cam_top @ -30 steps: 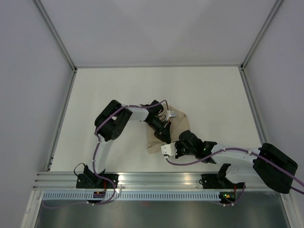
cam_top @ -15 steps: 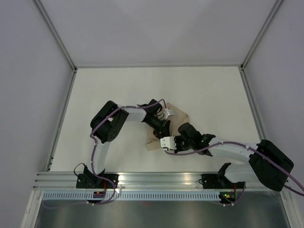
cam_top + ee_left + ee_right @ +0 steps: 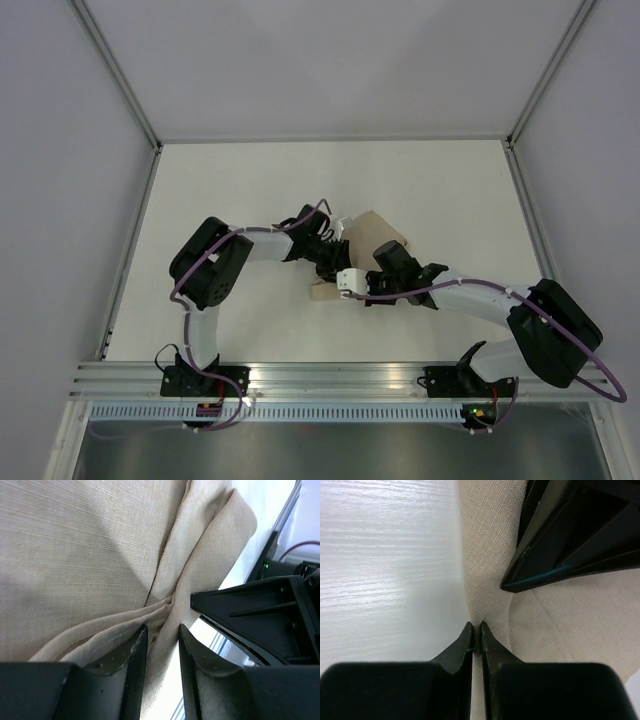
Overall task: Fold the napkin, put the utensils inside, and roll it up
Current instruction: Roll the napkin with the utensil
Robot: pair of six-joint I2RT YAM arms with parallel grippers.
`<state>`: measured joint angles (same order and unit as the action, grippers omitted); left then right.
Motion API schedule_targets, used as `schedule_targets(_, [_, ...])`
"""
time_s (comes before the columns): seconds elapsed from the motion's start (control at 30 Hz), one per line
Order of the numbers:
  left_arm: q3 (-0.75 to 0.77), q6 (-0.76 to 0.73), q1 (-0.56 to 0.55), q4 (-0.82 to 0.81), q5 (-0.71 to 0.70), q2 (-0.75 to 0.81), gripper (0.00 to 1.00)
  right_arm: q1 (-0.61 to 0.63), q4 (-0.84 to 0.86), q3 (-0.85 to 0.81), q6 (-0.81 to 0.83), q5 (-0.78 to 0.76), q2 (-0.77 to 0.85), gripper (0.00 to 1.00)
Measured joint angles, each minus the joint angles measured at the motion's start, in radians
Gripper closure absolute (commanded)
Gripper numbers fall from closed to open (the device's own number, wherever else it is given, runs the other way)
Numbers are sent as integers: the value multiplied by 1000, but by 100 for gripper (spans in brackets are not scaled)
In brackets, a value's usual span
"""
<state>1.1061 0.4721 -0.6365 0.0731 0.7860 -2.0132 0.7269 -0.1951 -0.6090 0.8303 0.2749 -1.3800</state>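
The tan napkin (image 3: 380, 232) lies bunched in the middle of the table, mostly covered by both arms. In the left wrist view its folds (image 3: 90, 555) fill the left and upper middle of the frame. A creased fold runs between the fingers of my left gripper (image 3: 162, 629), which stand apart, with white table showing beside the right finger. My left gripper (image 3: 328, 262) is over the napkin's left side. My right gripper (image 3: 476, 625) is shut on the napkin's edge (image 3: 490, 540), just below and right of the left one (image 3: 338, 285). The utensils are out of view.
The white table (image 3: 250, 190) is boxed in by grey walls and metal frame posts (image 3: 130, 260). An aluminium rail (image 3: 330, 378) runs along the near edge by the arm bases. The two grippers are almost touching; the left one's black finger (image 3: 570, 535) shows in the right wrist view.
Both grippers have moved away from the near edge, drawing the napkin's near corner with them. The left jaws have parted and the right jaws have closed on the cloth.
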Motion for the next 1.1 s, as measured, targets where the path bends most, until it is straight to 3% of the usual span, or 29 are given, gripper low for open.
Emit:
schedule_targets(0.33, [-100, 66, 66, -142, -160, 139, 48, -2, -4, -11, 2, -18, -11, 94])
schedule_targets(0.7, [-124, 61, 172, -164, -288, 217, 44, -3, 0, -11, 21, -67, -11, 94])
schedule_targets(0.93, [-133, 16, 183, -139, -278, 217, 42, -3, 2, -10, 31, -74, -11, 95])
schedule_targets(1.1, [-188, 11, 214, -192, -177, 207, 41, -3, 27, 1, 40, -89, -11, 95])
